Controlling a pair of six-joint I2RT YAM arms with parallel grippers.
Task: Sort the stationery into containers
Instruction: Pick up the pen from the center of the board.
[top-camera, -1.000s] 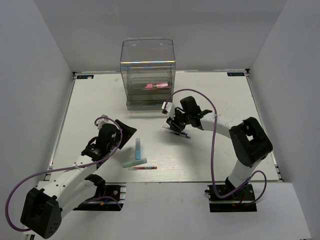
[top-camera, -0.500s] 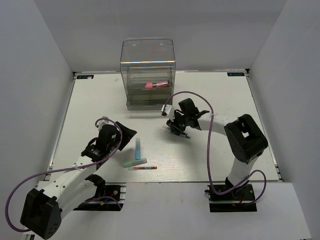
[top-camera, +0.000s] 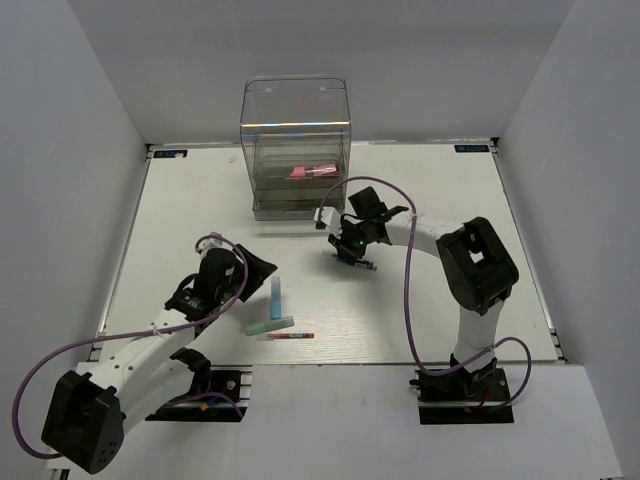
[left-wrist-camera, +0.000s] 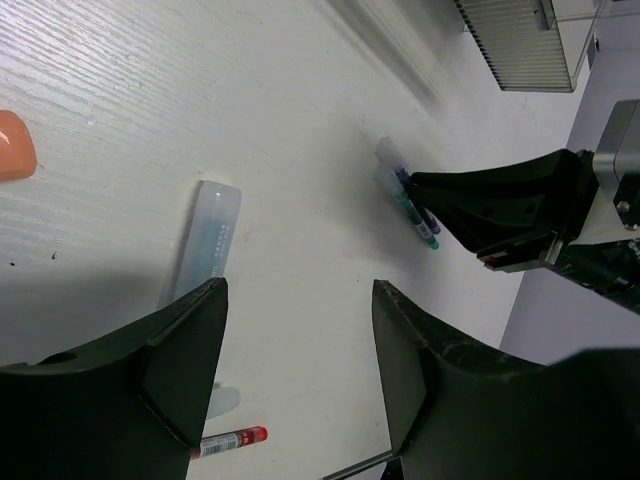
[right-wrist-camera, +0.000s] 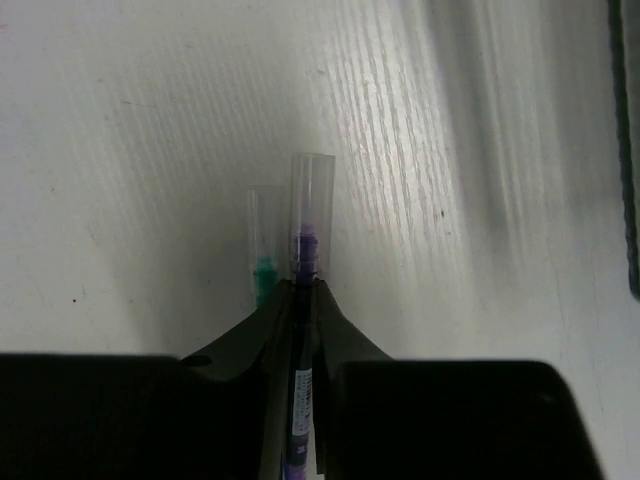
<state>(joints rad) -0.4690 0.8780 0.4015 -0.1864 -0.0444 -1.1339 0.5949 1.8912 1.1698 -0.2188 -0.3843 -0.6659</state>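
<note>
1. The left pincer (left-wrist-camera: 300, 300) is spread wide. Nothing is between its fingers (left-wrist-camera: 180, 365). It is over the table (top-camera: 180, 200), on the left side.
2. The blue marker (top-camera: 275, 297) lies flat on the table, just to the right of the left pincer. In the left wrist view it lies just past the tip of one finger.
3. The green marker (top-camera: 270, 326) lies by the near end of the blue marker. The two look like they touch, but I cannot tell for sure.
4. The red pen (top-camera: 291, 336) lies just beside the green marker, on the side nearer the arms.
5. The right pincer (right-wrist-camera: 300, 295) is pressed together on the purple pen (right-wrist-camera: 308, 240). It pinches the pen from both sides. The pen's clear cap sticks out past the tips.
6. The purple pen is down low by the table. I cannot tell if it is off the table or on it.
7. The green pen (right-wrist-camera: 263, 262) lies right next to the purple pen, side by side with it. It is not in the pincer.
8. The box (top-camera: 295, 130) stands at the far side of the table, in the middle. The right pincer is near it, in front and a bit to the right.
9. The pink markers (top-camera: 313, 172) lie inside the box, low down. I cannot tell which drawer they are in.
10. An orange bit (left-wrist-camera: 12, 145) shows at the left edge of the left wrist view, on the table. I cannot tell what it is part of.
</note>
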